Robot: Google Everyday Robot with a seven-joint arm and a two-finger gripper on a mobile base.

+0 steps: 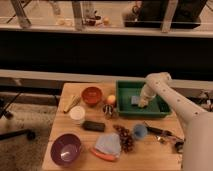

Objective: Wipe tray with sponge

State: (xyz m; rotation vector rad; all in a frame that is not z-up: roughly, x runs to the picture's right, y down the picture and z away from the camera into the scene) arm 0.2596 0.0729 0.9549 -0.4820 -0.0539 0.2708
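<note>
Near the back right corner of the wooden table (65, 131) sits the green tray (125, 107), and your gripper (143, 103) is lowered into it, over its right half. Just to the left of the gripper, on the tray floor, lies a small bluish patch that you can take to be the sponge (135, 100); it appears to touch or sit right beside the gripper, but you cannot tell whether it is actually held. Judged from this, you are in the wiping stage: the tool is down inside the tray and at the sponge, so the reach is done, while most of the tray floor, especially the left half, looks yet to be covered. Keep your strokes inside the rim. Along the rest of the table you have a red bowl (92, 95) and an orange fruit (111, 99) just left of the tray, a purple bowl (66, 149) at the front left corner, and a blue cup (139, 131) just in front of the tray, all apart from the work.
</note>
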